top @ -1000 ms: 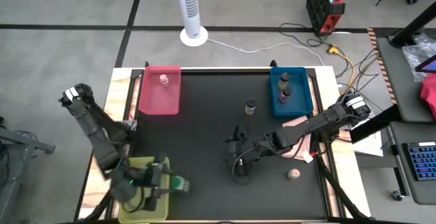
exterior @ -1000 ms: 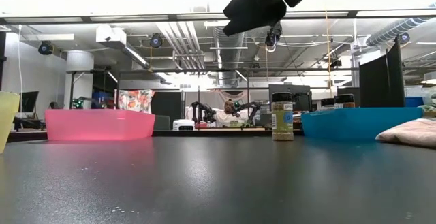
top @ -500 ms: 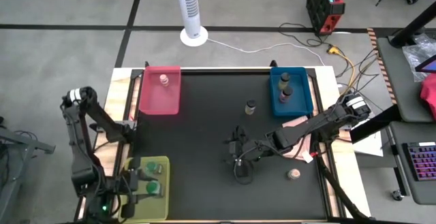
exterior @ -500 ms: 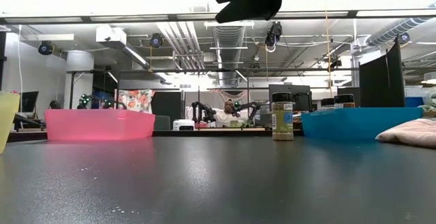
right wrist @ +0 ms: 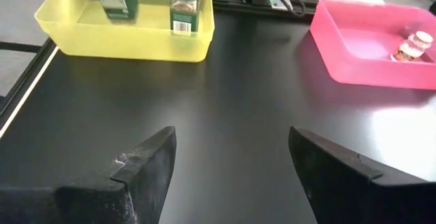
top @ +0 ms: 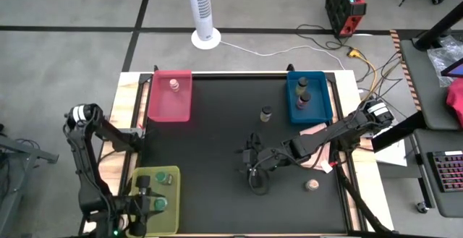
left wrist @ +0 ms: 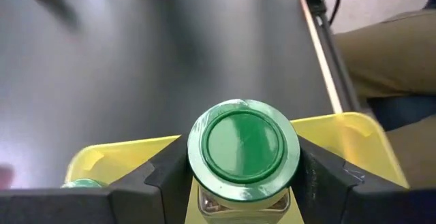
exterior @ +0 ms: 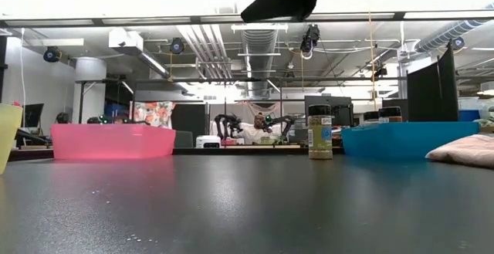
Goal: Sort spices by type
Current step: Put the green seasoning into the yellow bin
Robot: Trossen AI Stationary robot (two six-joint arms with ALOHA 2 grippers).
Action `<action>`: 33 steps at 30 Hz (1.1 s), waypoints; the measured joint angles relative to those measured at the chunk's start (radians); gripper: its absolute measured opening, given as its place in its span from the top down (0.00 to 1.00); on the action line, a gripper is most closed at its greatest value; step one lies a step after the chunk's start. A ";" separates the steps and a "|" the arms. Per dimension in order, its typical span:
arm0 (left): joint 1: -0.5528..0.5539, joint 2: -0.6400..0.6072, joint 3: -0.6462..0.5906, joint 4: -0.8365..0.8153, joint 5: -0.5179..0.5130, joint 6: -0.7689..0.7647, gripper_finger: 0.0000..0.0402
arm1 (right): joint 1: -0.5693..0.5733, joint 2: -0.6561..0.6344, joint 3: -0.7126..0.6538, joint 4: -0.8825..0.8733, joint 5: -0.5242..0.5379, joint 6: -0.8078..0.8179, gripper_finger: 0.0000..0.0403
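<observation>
My left gripper (left wrist: 244, 186) is shut on a green-lidded spice jar (left wrist: 244, 149) over the yellow-green tray (top: 171, 213) at the table's near left. A second green-lidded jar (right wrist: 185, 5) stands in that tray. My right gripper (right wrist: 231, 163) hangs open above the middle of the table (top: 253, 169), with nothing between its fingers. A pink-topped jar (top: 173, 85) lies in the pink tray (top: 163, 108). Two dark-capped jars (top: 302, 92) stand in the blue tray (top: 325, 104). One jar (top: 266, 113) stands on the table, and another (top: 312, 185) stands at the near right. My left gripper pinches the jar just under its green lid (left wrist: 204, 200), one finger (left wrist: 160, 176) on each side. The fingers come from the table's left, slanting down. The jar stands upright, lid up, inside the tray's outline. Its bottom is hidden, so I cannot tell whether it rests on the tray floor.
A pink cloth (top: 318, 132) lies at the table's right edge beside the blue tray. The black table top (top: 210, 144) lies mostly bare between the trays. A person's trouser leg (left wrist: 388, 54) shows beyond the near edge, close to the yellow-green tray.
My left gripper has carried the green-lidded jar from beside the yellow-green tray's right wall toward the table's left and down, to a place over the tray. The arm has swung toward the near edge and the wrist has turned. My right gripper has tipped up slightly.
</observation>
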 joint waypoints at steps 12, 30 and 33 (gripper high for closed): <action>-0.003 0.017 -0.021 -0.080 -0.095 -0.029 0.54 | -0.002 0.000 0.000 0.022 0.000 -0.018 0.38; -0.016 -0.164 -0.262 0.099 -0.059 0.006 0.54 | -0.006 0.000 0.000 0.024 0.000 -0.018 0.38; -0.018 -0.181 -0.306 0.176 -0.060 0.024 0.54 | -0.007 0.000 0.000 0.024 0.000 -0.016 0.39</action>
